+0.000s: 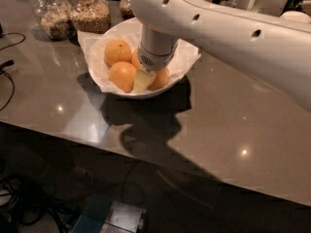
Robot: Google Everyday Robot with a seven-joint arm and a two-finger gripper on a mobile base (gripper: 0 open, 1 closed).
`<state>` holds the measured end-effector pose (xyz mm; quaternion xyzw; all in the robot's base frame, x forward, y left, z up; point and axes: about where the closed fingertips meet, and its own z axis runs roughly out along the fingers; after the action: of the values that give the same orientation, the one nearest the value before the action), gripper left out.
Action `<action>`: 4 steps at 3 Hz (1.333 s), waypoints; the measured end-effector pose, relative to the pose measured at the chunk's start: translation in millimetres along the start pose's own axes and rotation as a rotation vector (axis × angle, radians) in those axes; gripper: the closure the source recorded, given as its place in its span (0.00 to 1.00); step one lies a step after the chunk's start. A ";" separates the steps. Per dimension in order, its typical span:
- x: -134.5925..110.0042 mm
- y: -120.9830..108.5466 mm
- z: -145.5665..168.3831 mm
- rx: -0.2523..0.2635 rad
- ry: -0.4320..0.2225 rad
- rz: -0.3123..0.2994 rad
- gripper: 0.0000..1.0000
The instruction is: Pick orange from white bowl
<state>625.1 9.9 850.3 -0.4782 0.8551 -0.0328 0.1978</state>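
Reaching into the white bowl, the end effector sits among the oranges and hides some; I cannot tell if it is apart or together.

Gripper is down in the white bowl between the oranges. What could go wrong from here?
1. The gripper sits low between the front-left orange and the right orange; lifting might roll a neighbour over the rim.
2. The paper liner might snag and rise with it.
3. The white bowl stands close to the glass jars; a sideways pull might push it into them.
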 end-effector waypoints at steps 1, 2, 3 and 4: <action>11.7 3.2 5.6 -0.011 0.025 0.008 0.45; 10.3 2.9 4.8 -0.012 0.025 0.008 0.68; 9.4 2.6 4.4 -0.012 0.025 0.008 0.92; 4.7 5.7 -1.0 -0.070 -0.045 0.003 1.00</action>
<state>617.9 8.9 848.4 -0.4841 0.8518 0.0081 0.2001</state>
